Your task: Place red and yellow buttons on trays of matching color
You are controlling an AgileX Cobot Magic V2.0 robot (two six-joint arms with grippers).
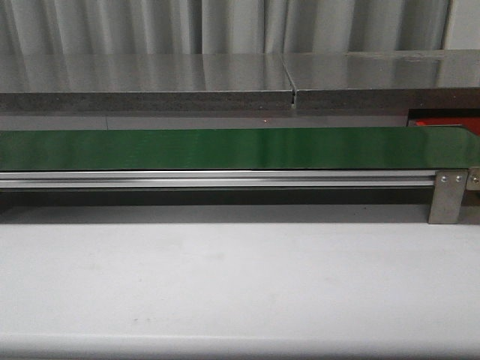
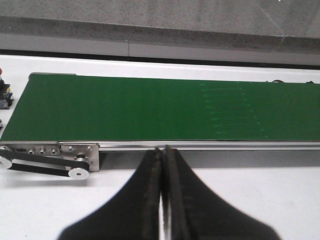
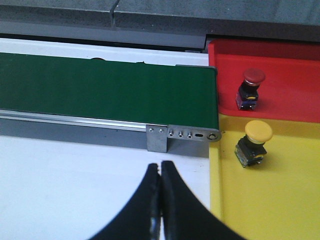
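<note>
In the right wrist view, a red button [image 3: 251,86] with a dark body stands on the red tray [image 3: 290,67]. A yellow button [image 3: 256,143] on a similar dark body rests on the yellow tray [image 3: 272,205], which adjoins the red one. Both trays lie just past the end of the green belt [image 3: 110,90]. My right gripper [image 3: 160,165] is shut with nothing in it, over the white table short of the belt's end bracket. My left gripper [image 2: 163,149] is also shut and empty, in front of the belt's rail. Neither gripper shows in the front view, where only a sliver of the red tray [image 1: 444,121] appears.
The long green belt [image 1: 225,148] runs across the table on an aluminium rail [image 1: 217,178] with a metal bracket [image 1: 448,196] at its right end. A pulley and drive band [image 2: 45,167] sit at its other end. A grey ledge [image 1: 150,79] runs behind.
</note>
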